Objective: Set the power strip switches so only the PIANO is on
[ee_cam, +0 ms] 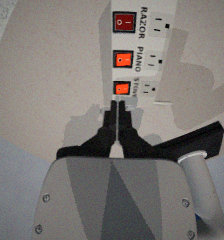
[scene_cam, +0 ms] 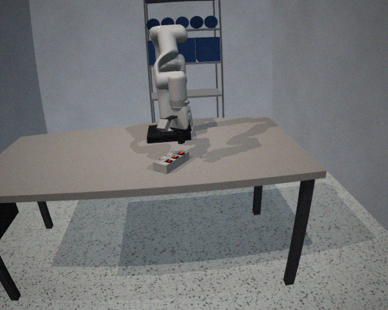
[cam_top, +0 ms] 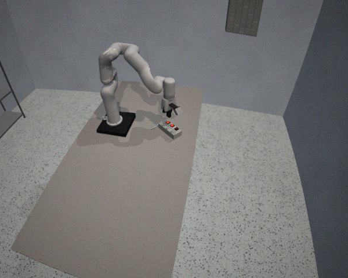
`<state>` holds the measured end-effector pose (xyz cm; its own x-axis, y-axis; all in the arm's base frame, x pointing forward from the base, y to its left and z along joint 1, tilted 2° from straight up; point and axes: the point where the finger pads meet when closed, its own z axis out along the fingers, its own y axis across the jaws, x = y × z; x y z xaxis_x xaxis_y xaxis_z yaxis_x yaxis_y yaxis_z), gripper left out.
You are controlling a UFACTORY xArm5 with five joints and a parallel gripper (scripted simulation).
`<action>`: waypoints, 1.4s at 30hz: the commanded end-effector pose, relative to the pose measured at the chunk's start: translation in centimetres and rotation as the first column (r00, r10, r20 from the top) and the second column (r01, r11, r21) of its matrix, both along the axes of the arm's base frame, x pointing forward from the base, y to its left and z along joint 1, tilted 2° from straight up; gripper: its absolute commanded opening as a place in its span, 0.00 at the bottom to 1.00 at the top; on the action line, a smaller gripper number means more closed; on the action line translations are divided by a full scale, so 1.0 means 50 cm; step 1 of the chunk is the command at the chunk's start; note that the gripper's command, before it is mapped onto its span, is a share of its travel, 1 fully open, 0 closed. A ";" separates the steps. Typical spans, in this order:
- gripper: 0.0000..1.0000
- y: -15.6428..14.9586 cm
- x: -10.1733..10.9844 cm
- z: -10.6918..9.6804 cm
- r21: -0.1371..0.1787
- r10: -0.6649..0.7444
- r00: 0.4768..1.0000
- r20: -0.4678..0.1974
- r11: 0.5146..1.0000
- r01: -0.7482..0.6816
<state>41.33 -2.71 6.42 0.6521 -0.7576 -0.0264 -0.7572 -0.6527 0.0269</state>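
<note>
Claw [cam_top: 169,114] [scene_cam: 181,141] [ee_cam: 117,109] clenched, empty, above the table [cam_top: 117,185] [scene_cam: 87,166] [ee_cam: 47,85]; power strip [cam_top: 170,130] [scene_cam: 171,164] [ee_cam: 142,42] flat below, running away from it; lit STOVE switch [cam_top: 167,122] [scene_cam: 181,153] [ee_cam: 122,89] nearest, likely next, then PIANO [cam_top: 171,125] [scene_cam: 174,156] [ee_cam: 123,59], lit, RAZOR [cam_top: 176,128] [scene_cam: 168,161] [ee_cam: 124,22], dark.

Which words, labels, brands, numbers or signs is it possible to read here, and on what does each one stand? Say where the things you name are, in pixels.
"RAZOR": power strip [cam_top: 170,130] [scene_cam: 170,164] [ee_cam: 167,10], beside the dark red switch [cam_top: 176,128] [scene_cam: 168,161] [ee_cam: 124,22].
"PIANO": same strip, beside the middle, lit switch [cam_top: 171,125] [scene_cam: 175,156] [ee_cam: 123,59].
"STOVE": same strip, beside the lit switch nearest the pincer [cam_top: 169,116] [scene_cam: 181,143] [ee_cam: 117,109]; small and blurred, last letters uncertain.
"O" and "I": dark red switch.
Marks on the lit switches are too blurred to read surely.
</note>
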 end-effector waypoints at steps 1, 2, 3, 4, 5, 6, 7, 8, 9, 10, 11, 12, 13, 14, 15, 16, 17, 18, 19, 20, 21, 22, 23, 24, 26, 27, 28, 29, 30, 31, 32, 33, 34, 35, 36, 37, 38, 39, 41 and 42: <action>0.00 0.000 0.003 0.002 0.000 0.000 1.000 0.004 1.000 0.000; 0.00 0.000 0.003 0.002 0.000 0.000 1.000 0.004 1.000 0.000; 0.00 0.000 0.003 0.002 0.000 0.000 1.000 0.004 1.000 0.000; 0.00 0.000 0.003 0.002 0.000 0.000 1.000 0.004 1.000 0.000; 0.00 0.000 0.003 0.002 0.000 0.000 1.000 0.004 1.000 0.000; 0.00 0.000 0.003 0.002 0.000 0.000 1.000 0.004 1.000 0.000; 0.00 0.000 0.003 0.001 0.000 0.000 1.000 0.004 1.000 0.000; 0.00 0.000 0.003 0.001 0.000 0.000 1.000 0.004 1.000 0.000; 0.00 0.000 0.003 0.000 0.000 0.000 1.000 0.004 1.000 0.000; 0.00 0.000 0.003 -0.001 0.000 0.000 1.000 0.003 1.000 0.000; 0.00 0.001 0.003 -0.002 0.000 0.000 1.000 0.003 1.000 0.000; 0.00 0.001 0.003 -0.003 0.000 0.000 1.000 0.003 1.000 0.000; 0.00 0.001 0.003 -0.004 0.000 0.000 1.000 0.003 1.000 0.000; 0.00 0.001 0.003 -0.005 0.000 0.000 1.000 0.003 1.000 0.000; 0.00 0.001 0.003 -0.007 0.000 0.000 1.000 0.003 1.000 0.000; 0.00 0.002 0.002 -0.008 0.000 0.000 1.000 0.003 1.000 0.000; 0.00 0.002 0.002 -0.010 0.000 0.000 1.000 0.003 1.000 0.000; 0.00 0.002 0.002 -0.012 0.000 0.000 1.000 0.003 1.000 0.000; 0.00 0.002 0.002 -0.014 0.000 0.000 1.000 0.003 1.000 0.000; 0.00 0.003 0.002 -0.016 0.000 0.000 1.000 0.003 1.000 0.000; 0.00 0.003 0.002 -0.016 0.000 0.000 1.000 0.003 1.000 0.000; 0.00 0.003 0.002 -0.016 0.000 0.000 1.000 0.003 1.000 0.000; 0.00 0.003 0.002 -0.018 0.000 0.000 1.000 0.003 1.000 0.000; 0.00 0.003 0.002 -0.020 0.000 0.000 1.000 0.003 1.000 0.000; 0.00 0.003 0.002 -0.025 0.000 0.000 1.000 0.003 1.000 0.000; 0.00 0.003 0.002 -0.027 0.000 0.000 1.000 0.003 1.000 0.000; 0.00 0.003 0.002 -0.029 0.000 0.000 1.000 0.003 1.000 0.000; 0.00 0.003 0.002 -0.032 0.000 0.000 1.000 0.003 1.000 0.000; 0.00 0.003 0.002 -0.035 0.000 0.000 1.000 0.003 1.000 0.000; 0.00 0.003 0.002 -0.037 0.000 0.000 1.000 0.003 1.000 0.000; 0.00 0.004 0.002 -0.040 0.000 0.000 1.000 0.003 1.000 0.000; 0.00 0.004 0.002 -0.042 0.000 0.000 1.000 0.003 1.000 0.000; 0.00 0.004 0.002 -0.045 0.000 0.000 1.000 0.003 1.000 0.000; 0.00 0.004 0.002 -0.047 0.000 0.000 1.000 0.003 1.000 0.000; 0.00 0.004 0.002 -0.050 0.000 0.000 1.000 0.003 1.000 0.000; 0.00 0.004 0.002 -0.052 0.000 0.000 1.000 0.003 1.000 0.000; 0.00 0.004 0.002 -0.052 0.000 0.000 1.000 0.003 1.000 0.000; 0.00 0.004 0.002 -0.052 0.000 0.000 1.000 0.003 1.000 0.000; 0.00 0.004 0.002 -0.057 0.000 0.000 1.000 0.003 1.000 0.000; 0.00 0.004 0.002 -0.059 0.000 0.000 1.000 0.003 1.000 0.000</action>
